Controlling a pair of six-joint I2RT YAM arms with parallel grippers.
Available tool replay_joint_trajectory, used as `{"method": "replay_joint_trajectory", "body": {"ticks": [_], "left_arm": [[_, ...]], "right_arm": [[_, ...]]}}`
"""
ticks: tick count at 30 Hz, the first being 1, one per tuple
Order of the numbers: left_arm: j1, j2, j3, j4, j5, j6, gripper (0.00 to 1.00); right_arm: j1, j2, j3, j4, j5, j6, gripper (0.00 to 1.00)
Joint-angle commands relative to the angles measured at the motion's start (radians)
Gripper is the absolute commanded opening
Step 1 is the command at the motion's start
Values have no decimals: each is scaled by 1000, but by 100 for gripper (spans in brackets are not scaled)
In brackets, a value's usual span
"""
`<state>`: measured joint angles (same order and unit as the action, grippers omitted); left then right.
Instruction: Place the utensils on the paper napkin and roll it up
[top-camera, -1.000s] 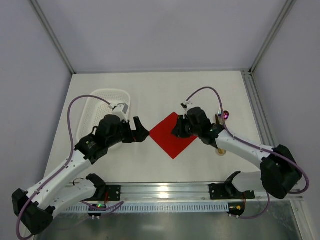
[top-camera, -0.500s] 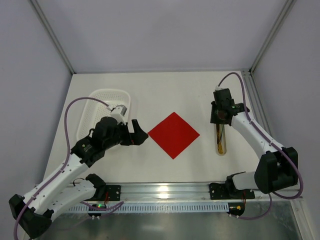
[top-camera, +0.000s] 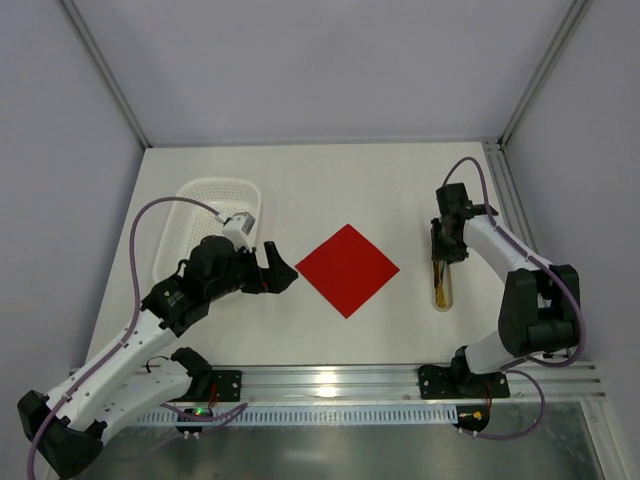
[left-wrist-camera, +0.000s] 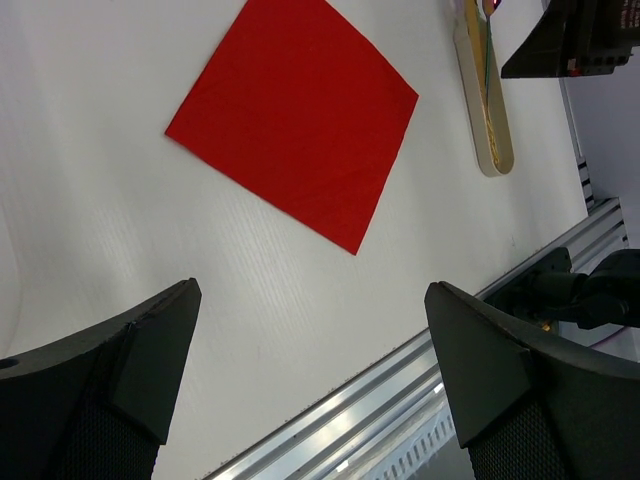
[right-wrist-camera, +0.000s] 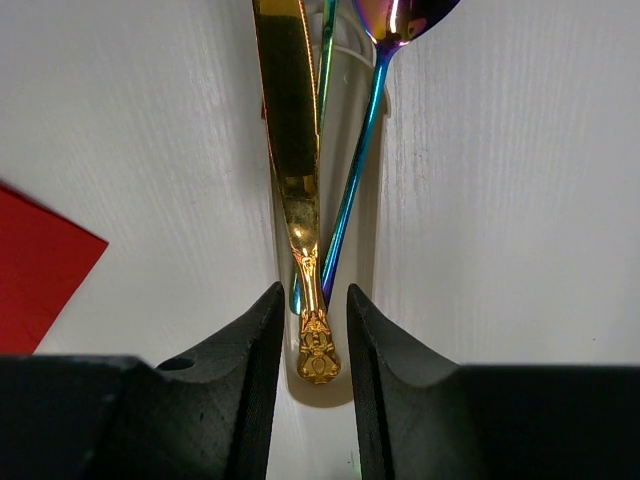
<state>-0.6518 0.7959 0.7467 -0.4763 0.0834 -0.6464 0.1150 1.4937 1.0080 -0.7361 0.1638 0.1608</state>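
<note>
Napkin (top-camera: 347, 270) flat at centre of table (top-camera: 330, 180), corners pointing near, far, left, right. Basket (top-camera: 190, 215) far left, well apart from napkin. Left gripper (top-camera: 282, 268) between basket and napkin, just beside napkin's left corner, off the sheet. Tray (top-camera: 442, 292) right of napkin, apart from it, lying near-to-far. Spoon (right-wrist-camera: 358, 170) and knife (right-wrist-camera: 292, 120) in tray, side by side lengthwise, knife on napkin side. Right gripper (top-camera: 444, 252) over far part of tray.
</note>
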Motion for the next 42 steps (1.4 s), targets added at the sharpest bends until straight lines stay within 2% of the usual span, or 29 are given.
{"method": "replay_joint_trajectory", "body": {"ticks": [1,8,26,30,36,42], "left_arm": [[3,-24,5,41,16,5,100],[3,-37,3,48,18,5,100],[3,-38,10,57,27,10,99],[3,-32,13,59,29,11,100],[3,-35,6,64,26,7,100],[3,-29,11,64,24,10,99]], "right_arm": [[-8,14,1,13,-35,-23,34],[-15,106,1,24,-47,-18,30],[-38,192,20,38,-70,-21,29],[-38,198,20,43,-80,-27,24],[-40,142,36,20,-67,-29,8],[-40,108,66,-37,-37,-29,4]]}}
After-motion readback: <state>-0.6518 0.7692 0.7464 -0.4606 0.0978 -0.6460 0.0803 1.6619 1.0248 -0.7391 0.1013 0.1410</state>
